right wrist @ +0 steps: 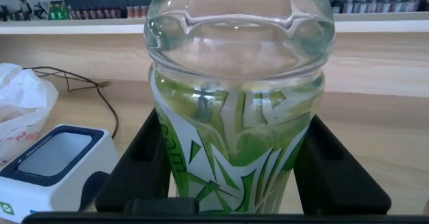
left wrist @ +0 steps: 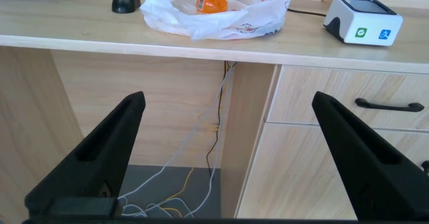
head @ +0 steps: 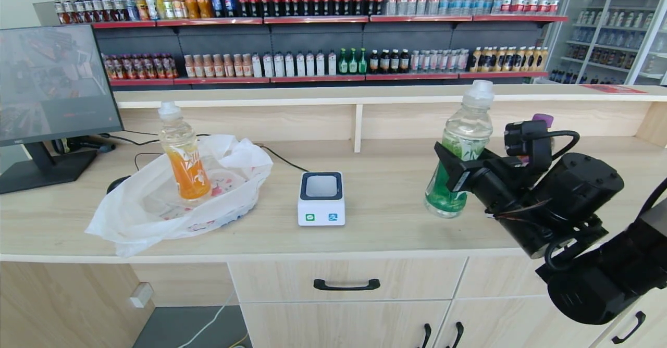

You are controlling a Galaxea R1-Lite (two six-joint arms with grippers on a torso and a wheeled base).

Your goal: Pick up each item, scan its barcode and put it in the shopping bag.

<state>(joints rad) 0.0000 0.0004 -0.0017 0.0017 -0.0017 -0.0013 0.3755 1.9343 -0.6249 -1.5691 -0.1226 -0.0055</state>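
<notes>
Nearest of all, the right claw, clamped on the green bottle at its labelled middle, one black finger on each side. Bottle clear above, green liquid below, white cap on, tilted slightly. Base down at the level of the counter, on the right side; touching the wood or just off it, impossible to tell. Behind the wrist, a purple cap peeping out, the rest of that item hidden.

Near the middle of the counter, between bottle and bag: the white scanner, a small box with a dark-framed window facing up and two small coloured squares on its front. Well apart from the bottle, closer to the bag.

On the left side, the white shopping bag, slumped open on the counter, with an orange bottle standing upright inside, white cap on. Just beside the bag, toward the far left, a black mouse, half hidden by the plastic. Farther left, a dark monitor on its stand, with cables trailing along the back of the counter.

Left claw low, beneath the counter edge, gaping wide with nothing between its fingers, facing the cabinet front and loose wires in the gap below. A black drawer handle under the scanner.

Behind everything, red-edged shelves lined with drinks bottles, and a glass-door fridge at the far right.
</notes>
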